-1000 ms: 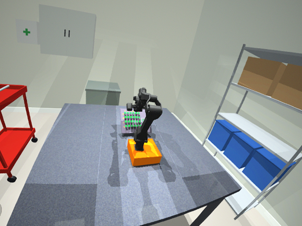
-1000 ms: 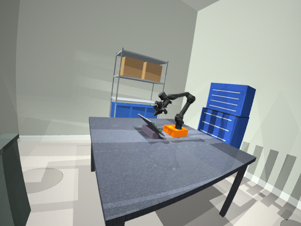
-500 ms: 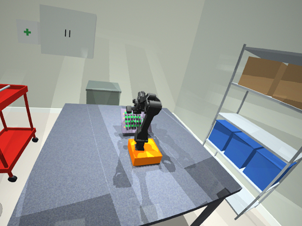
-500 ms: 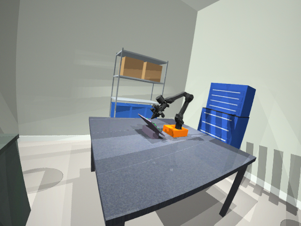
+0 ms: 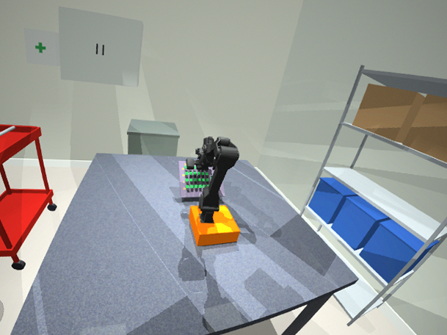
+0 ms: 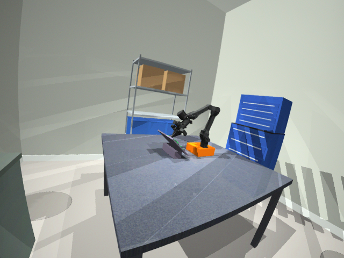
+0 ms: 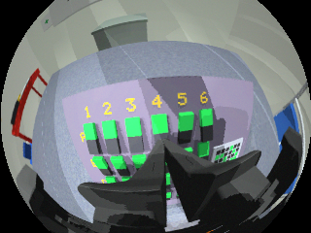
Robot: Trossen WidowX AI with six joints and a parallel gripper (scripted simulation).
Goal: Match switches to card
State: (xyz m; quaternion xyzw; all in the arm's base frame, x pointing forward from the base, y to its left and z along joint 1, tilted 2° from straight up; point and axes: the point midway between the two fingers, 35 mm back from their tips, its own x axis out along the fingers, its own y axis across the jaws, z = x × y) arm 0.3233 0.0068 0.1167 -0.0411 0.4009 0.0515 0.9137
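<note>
The lilac panel (image 5: 181,190) (image 6: 170,140) (image 7: 238,97) is tilted and carries rows of green and dark grey switches. My gripper (image 6: 172,136) (image 7: 162,143) is shut and empty, low over the far part of the panel. In the wrist view its tips overlap the near half of the row A, column 4 switch (image 7: 159,123); whether they touch it I cannot tell. The other row A switches show a green far half and a grey near half. The small card (image 7: 227,151) lies right of the grid, partly covered by a finger. The fingers hide much of the nearer rows.
The arm stands on an orange base block (image 5: 217,237) (image 6: 206,151) on the near side of the panel. The grey table (image 5: 118,234) (image 6: 166,188) carries both. A red cart (image 5: 17,207) stands to the left and a shelf rack (image 5: 382,190) to the right in the top view.
</note>
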